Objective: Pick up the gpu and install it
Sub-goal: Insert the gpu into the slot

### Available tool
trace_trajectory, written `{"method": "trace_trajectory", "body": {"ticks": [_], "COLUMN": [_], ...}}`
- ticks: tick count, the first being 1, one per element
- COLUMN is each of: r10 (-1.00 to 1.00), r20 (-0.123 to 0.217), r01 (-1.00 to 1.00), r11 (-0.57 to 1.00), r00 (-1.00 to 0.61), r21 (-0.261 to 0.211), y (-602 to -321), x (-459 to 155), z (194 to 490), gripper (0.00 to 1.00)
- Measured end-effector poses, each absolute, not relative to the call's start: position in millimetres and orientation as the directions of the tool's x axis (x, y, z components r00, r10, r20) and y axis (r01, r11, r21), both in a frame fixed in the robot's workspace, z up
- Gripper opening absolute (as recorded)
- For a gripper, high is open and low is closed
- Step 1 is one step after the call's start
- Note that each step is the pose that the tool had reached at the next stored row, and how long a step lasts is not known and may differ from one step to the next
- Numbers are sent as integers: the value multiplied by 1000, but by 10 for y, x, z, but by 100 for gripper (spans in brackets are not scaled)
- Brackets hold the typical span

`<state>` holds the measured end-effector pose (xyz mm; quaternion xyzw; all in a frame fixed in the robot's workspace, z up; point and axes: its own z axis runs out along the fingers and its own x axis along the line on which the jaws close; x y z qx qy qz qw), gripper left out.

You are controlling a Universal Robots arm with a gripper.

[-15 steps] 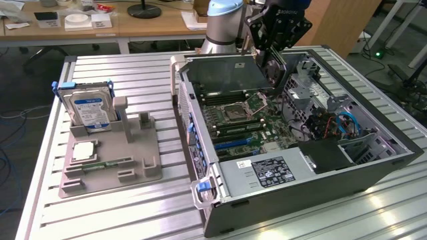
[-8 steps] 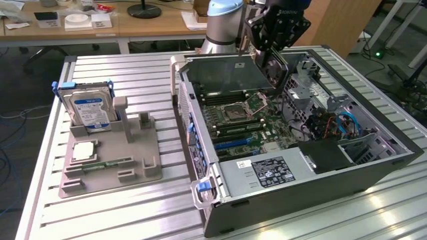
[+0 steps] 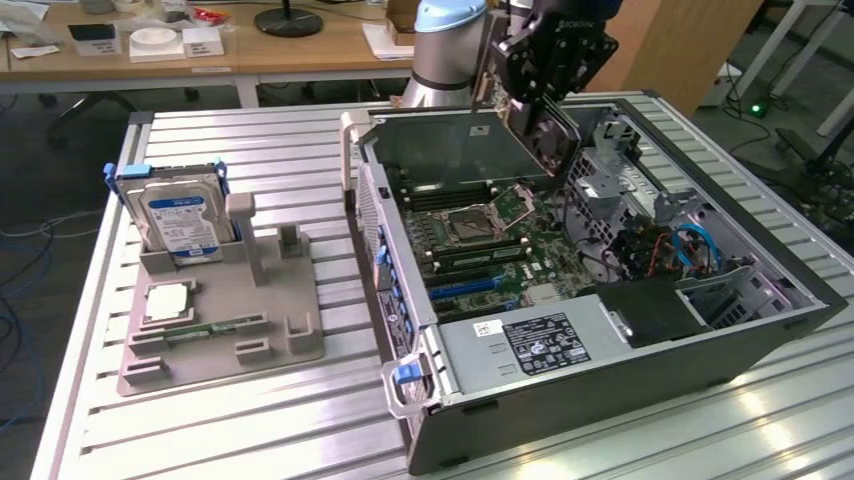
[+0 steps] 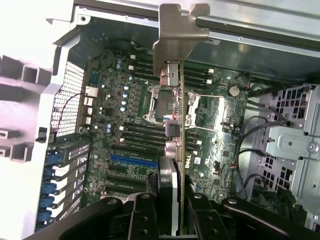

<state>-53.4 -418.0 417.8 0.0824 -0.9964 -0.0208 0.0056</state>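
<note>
1. Gripping the gpu (image 3: 551, 142) by its two flat faces, the gripper (image 3: 538, 100) is clamped on the card. In the wrist view the fingers (image 4: 142, 212) pinch the board from both sides.
2. We place the card upright in the air above the open computer case (image 3: 747, 340). It hangs above the motherboard (image 3: 494, 240), over the CPU socket (image 4: 167, 100), and appears clear of every slot.
3. Its silver bracket (image 4: 180, 40) sits at the end away from the fingers, and the blue expansion slot (image 4: 132, 161) lies just beside the card's line.
4. We judge it light, thin and stiff, yet fragile. A tilted push could strain the board or its contacts.
5. We think the best hold is on the flat faces near the edge opposite the connector, not on the bracket or the small parts.
</note>
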Motion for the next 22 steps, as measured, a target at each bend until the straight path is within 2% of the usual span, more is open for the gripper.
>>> {"method": "trace_trajectory", "body": {"ticks": [22], "r10": [-333], "r20": [8], "r01": [-332], "r11": [942], "r00": [-943], "r21": [41], "y": [-4187], "x": [-531], "z": [4178], "gripper": [28]}}
